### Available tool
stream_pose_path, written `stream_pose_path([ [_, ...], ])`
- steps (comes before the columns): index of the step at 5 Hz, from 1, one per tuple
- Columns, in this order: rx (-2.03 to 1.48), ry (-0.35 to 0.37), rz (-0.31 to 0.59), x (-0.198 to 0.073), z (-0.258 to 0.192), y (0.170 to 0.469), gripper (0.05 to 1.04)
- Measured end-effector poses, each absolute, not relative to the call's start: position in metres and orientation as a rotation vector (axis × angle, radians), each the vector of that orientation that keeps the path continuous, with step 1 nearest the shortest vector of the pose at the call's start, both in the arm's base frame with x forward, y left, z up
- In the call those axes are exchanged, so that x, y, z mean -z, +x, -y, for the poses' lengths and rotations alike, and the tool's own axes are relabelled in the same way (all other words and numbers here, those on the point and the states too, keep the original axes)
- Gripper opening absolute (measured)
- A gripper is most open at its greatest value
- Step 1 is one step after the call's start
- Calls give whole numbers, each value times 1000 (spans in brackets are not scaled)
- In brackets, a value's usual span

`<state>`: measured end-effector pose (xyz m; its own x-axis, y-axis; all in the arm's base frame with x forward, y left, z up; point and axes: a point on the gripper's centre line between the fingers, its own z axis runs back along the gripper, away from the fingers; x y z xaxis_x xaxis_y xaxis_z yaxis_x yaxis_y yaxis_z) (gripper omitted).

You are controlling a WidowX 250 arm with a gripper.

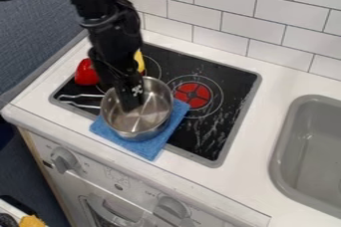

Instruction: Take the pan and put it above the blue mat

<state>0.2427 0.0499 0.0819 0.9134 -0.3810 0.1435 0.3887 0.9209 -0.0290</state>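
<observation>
With the pan's centre taken as the clock's hub, a stove knob [63, 159] is seen at eight o'clock. At between nine and ten, the wire handle [77, 96] is pointed away over the cooktop, an angle by which the near edge appears to be kept free. A red object [85, 72] is seen at half past ten. The black gripper [132, 105] is lowered into the bowl from eleven o'clock, probably so the pan could be managed by its wall; whether it is open or closed, or whether anything is grasped, cannot be told. A yellow object [139, 61] is placed at twelve. The metal pan [144, 117] appears to be rested upright on the blue mat [148, 149], whose cloth is exposed at three, six and seven o'clock. The placement is judged all but complete, with only a straight lift called for; the wall could be snagged. A red burner [193, 95] is left uncovered at two, and a grey sink [306, 166] is set near four.
</observation>
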Motion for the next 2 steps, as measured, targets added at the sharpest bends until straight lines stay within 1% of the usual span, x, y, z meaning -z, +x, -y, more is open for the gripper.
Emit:
stream_pose_path([
  [1,146,-23,137,-81,-55,240,1001],
  [2,33,35,132,-80,-52,239,1001],
])
